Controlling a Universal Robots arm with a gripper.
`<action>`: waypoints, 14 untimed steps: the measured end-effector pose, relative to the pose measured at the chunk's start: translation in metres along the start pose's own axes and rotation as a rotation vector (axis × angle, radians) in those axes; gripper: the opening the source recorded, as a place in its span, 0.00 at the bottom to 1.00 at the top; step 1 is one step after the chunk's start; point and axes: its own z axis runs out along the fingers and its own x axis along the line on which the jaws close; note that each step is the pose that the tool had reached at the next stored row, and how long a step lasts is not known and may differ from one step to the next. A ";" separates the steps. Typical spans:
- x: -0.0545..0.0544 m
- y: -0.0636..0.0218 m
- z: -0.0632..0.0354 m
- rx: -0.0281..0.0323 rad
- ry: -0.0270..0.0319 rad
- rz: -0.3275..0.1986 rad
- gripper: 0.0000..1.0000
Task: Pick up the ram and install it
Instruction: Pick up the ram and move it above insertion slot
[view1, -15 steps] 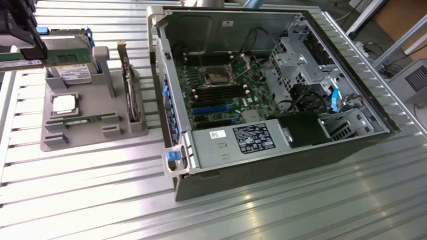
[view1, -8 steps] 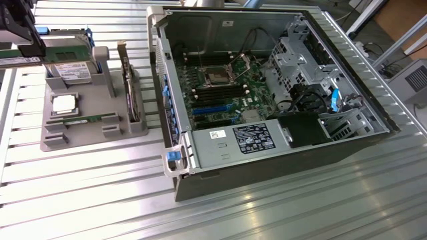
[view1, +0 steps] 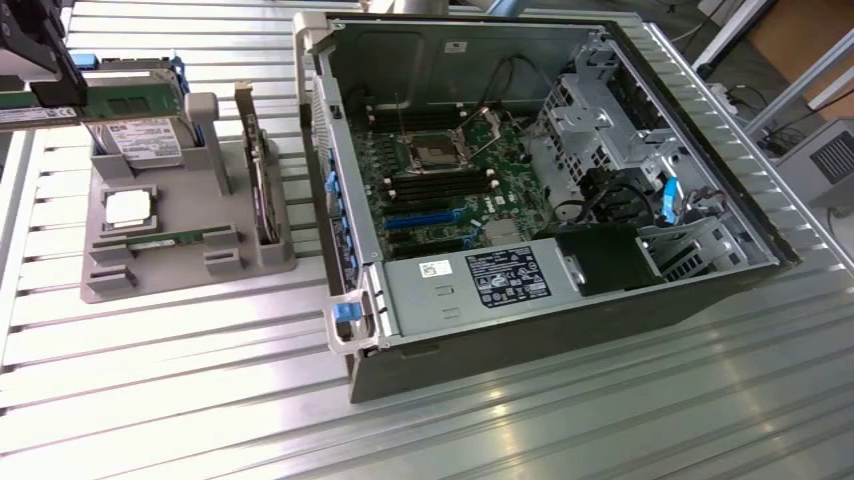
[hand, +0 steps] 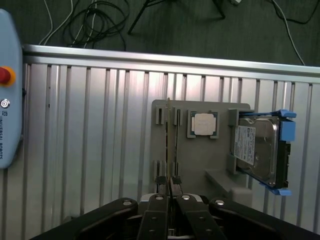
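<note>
One slim green ram stick stands on edge in the front slot of one grey plastic holder; at its 12 o'clock sits one square silver CPU, then one hard drive; at 3 o'clock stands one open computer case; the black gripper hangs above, clenched, empty.

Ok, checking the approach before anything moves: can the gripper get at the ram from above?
Probably yes. The ram stands on edge in the gray holder with nothing over it, the CPU sits apart beside it, and the gripper hangs above, lined up with it.
</note>
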 end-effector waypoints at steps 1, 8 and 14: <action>0.000 0.0000 -0.0005 0.0000 0.0000 0.000 0.12; 0.000 0.0002 -0.0053 0.0000 0.0000 0.000 0.12; -0.001 0.0005 -0.0125 0.0000 0.0000 0.000 0.12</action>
